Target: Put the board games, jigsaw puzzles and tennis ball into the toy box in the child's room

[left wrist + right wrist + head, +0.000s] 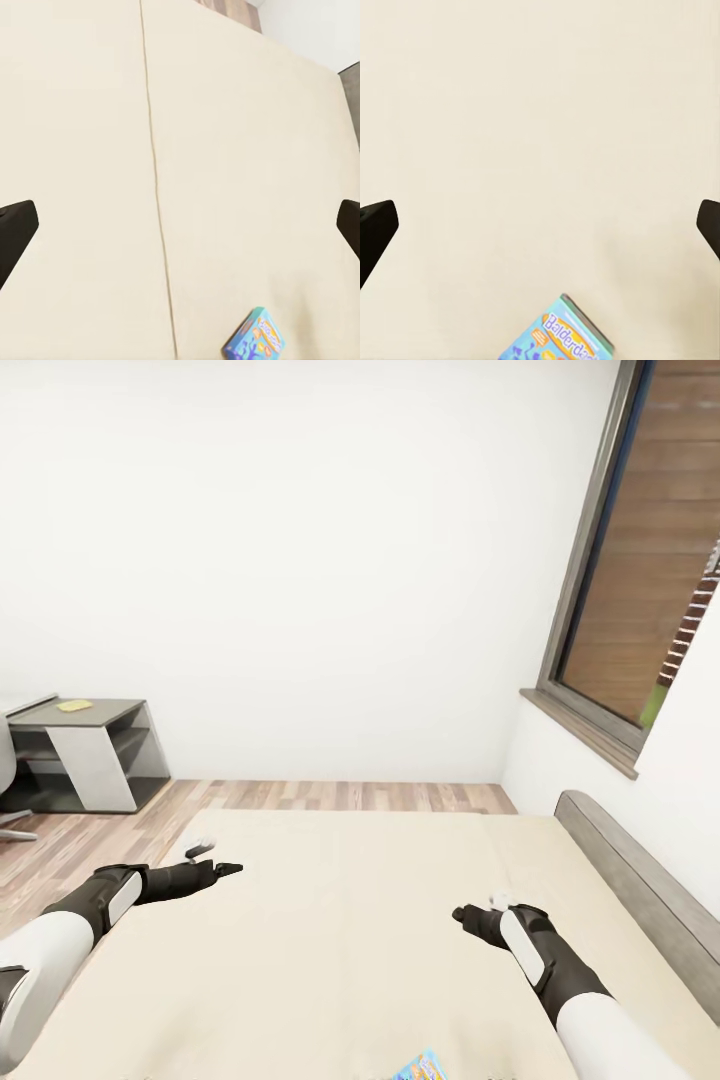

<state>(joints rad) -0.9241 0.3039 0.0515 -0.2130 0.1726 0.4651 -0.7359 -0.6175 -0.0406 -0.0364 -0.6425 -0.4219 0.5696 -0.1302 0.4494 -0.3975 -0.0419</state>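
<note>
Left gripper [228,869] hovering over the bed [330,920], jaws spread wide, holding nothing | right gripper [463,913] likewise gaping, empty | blue board game [420,1067] lying on mattress at 6 o'clock, near edge.

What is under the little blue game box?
The blue game box lies flat on the beige mattress of the bed. Anything hidden right beneath the box cannot be seen, because the box covers that spot.

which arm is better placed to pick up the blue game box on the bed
Right, probably. In the head view the blue game box lies at the near edge of the bed, nearer the right end effector than the left end effector. It also looks larger and more central in the right wrist view. Both end effectors are open.
</note>
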